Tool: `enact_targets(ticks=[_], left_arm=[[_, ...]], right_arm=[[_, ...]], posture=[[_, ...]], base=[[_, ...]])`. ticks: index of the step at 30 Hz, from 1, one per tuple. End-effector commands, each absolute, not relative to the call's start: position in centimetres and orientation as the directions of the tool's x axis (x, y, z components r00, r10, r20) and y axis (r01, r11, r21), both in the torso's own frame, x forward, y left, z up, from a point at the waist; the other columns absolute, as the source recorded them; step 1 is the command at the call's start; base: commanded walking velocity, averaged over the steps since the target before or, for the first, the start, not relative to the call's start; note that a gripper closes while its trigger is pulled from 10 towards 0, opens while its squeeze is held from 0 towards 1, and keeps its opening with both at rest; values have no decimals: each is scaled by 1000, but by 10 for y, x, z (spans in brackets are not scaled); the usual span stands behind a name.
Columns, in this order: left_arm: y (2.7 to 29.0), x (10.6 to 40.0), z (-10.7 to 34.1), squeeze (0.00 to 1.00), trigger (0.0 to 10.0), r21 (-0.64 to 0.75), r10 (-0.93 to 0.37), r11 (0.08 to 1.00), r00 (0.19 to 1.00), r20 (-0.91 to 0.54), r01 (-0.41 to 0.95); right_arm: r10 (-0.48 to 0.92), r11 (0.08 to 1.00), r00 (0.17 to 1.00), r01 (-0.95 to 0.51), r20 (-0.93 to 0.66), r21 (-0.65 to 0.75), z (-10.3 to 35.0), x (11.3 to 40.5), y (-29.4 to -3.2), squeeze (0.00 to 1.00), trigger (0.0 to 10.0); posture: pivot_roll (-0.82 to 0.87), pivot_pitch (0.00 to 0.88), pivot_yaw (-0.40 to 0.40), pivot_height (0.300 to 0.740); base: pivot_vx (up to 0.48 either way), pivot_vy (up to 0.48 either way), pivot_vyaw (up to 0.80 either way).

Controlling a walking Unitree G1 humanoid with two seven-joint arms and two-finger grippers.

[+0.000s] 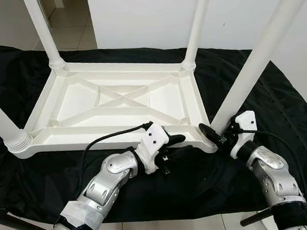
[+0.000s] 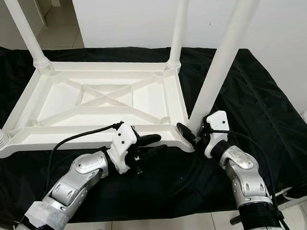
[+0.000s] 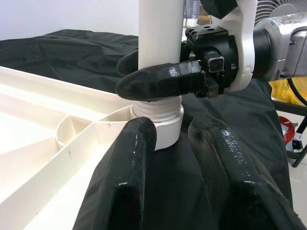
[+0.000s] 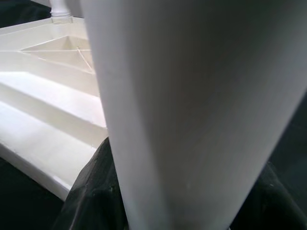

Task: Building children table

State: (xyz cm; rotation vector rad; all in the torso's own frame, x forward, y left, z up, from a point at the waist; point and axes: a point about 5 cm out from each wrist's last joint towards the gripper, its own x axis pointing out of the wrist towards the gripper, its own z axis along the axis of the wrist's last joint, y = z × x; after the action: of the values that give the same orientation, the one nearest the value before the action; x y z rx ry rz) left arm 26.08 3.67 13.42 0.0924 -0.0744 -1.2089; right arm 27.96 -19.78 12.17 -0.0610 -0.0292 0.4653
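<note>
Gripping low on the leg (image 1: pixel 255 60), right tool (image 1: pixel 218 134) is clamping it at the tabletop (image 1: pixel 116 104) corner socket; left tool (image 1: pixel 171 145) is hovering apart beside. Plastic looks light, stiff, slippery.

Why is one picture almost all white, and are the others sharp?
Right wrist view: the table leg sits so close it blurs into a soft white mass. Left wrist view: its own fingers are soft, with glossy highlights. Eye views: sharp, evenly lit.
</note>
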Motion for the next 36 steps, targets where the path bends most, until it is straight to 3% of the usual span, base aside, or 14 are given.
enact_targets(ticks=[1,8,12,14,15,22,30,31,32,36], left_arm=[[36,257,132,0,10000,105,-964,265,267,-10,959],[36,257,133,0,10000,106,-963,266,268,-6,958],[36,258,133,0,10000,110,-962,271,273,-4,956],[36,258,133,0,10000,110,-962,271,273,-4,956],[36,258,133,0,10000,112,-962,270,272,-6,956],[35,259,133,0,10000,115,-963,267,270,-6,957],[33,258,133,0,10000,116,-965,261,264,-7,958],[33,258,134,0,10000,116,-964,262,264,-7,958],[33,258,134,0,10000,118,-964,263,265,-6,958],[33,258,135,0,10000,121,-963,266,268,-4,956]], right_arm=[[406,912,914,-405,5,-66,120,278,-199,0,10000],[261,963,965,-260,17,-71,121,277,-195,0,10000],[21,1000,1000,-21,-16,-21,110,271,-182,0,10000],[21,1000,1000,-21,-16,-21,110,271,-182,0,10000],[-105,994,993,106,-46,13,104,268,-176,0,10000],[-212,975,973,217,-89,51,97,268,-160,0,10000],[-210,971,974,218,-91,95,98,267,-143,0,10000],[-194,975,978,200,-73,99,100,266,-144,922,10000],[-170,977,984,175,-44,125,103,265,-147,1000,10000],[-138,981,990,138,-11,138,105,263,-155,1000,10000]], posture=[[35,0,-62,740],[33,0,-66,740],[33,0,-69,740],[33,0,-69,740],[32,0,-69,740],[30,0,-68,740],[29,0,-66,740],[29,0,-68,740],[29,0,-69,740],[33,0,-73,740]], base=[[0,0,0],[0,0,0],[0,0,0],[0,0,0],[0,0,0],[0,0,0],[0,0,0],[0,0,0],[0,0,0],[0,0,0]])
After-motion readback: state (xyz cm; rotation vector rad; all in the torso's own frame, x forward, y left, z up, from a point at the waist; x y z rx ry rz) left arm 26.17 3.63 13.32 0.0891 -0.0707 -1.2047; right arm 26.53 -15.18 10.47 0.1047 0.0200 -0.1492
